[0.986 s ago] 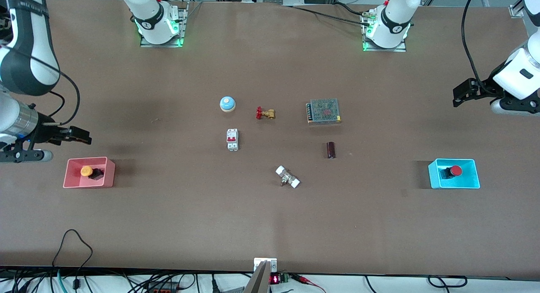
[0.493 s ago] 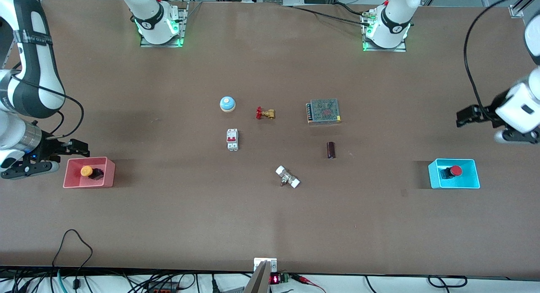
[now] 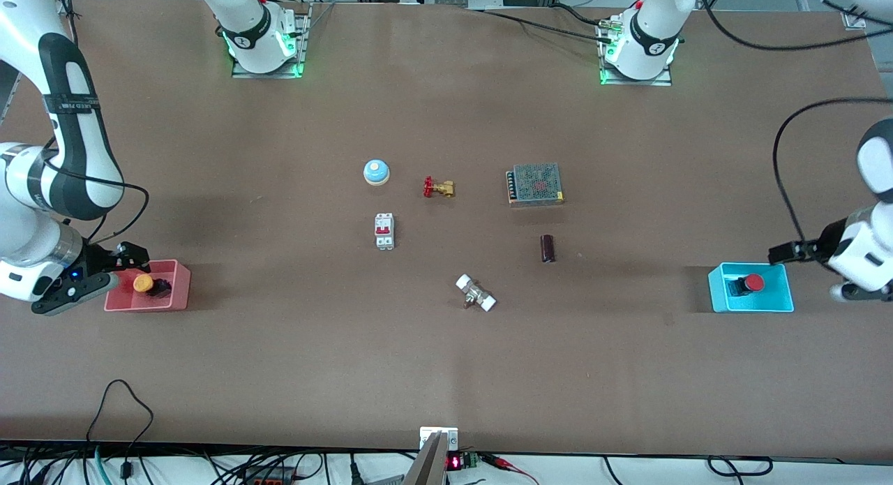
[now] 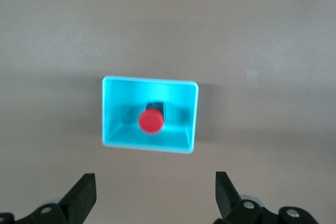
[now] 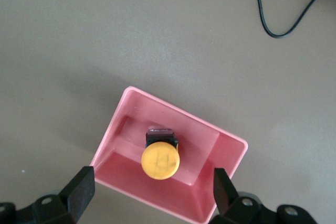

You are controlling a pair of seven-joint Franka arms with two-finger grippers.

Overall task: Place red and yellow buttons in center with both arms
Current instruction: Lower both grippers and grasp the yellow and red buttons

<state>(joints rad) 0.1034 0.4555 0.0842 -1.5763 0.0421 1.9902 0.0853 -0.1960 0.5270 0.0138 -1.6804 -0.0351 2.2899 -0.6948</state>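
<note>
The yellow button [image 3: 143, 283] lies in the pink tray [image 3: 178, 295] at the right arm's end of the table. My right gripper [image 3: 131, 259] hangs open over that tray's edge; in the right wrist view the yellow cap [image 5: 160, 162] sits just ahead of the gripper [image 5: 152, 190], inside the tray [image 5: 226, 150]. The red button [image 3: 753, 283] lies in the cyan tray [image 3: 774, 302] at the left arm's end. My left gripper [image 3: 785, 251] is open beside that tray's rim; in the left wrist view the red cap [image 4: 150, 121] and the tray [image 4: 118, 108] lie ahead of the gripper [image 4: 154, 195].
On the brown table's middle [image 3: 446, 248] stand a blue dome [image 3: 376, 172], a brass valve [image 3: 438, 188], a white breaker [image 3: 384, 231], a metal mesh box [image 3: 535, 183], a dark cylinder [image 3: 548, 248] and a white-ended fitting [image 3: 476, 293]. A black cable [image 3: 125, 401] loops at the table's near edge.
Both arms have come down and nearer to their trays: the right gripper now reaches the pink tray's edge, the left gripper the cyan tray's rim. The buttons have not moved.
</note>
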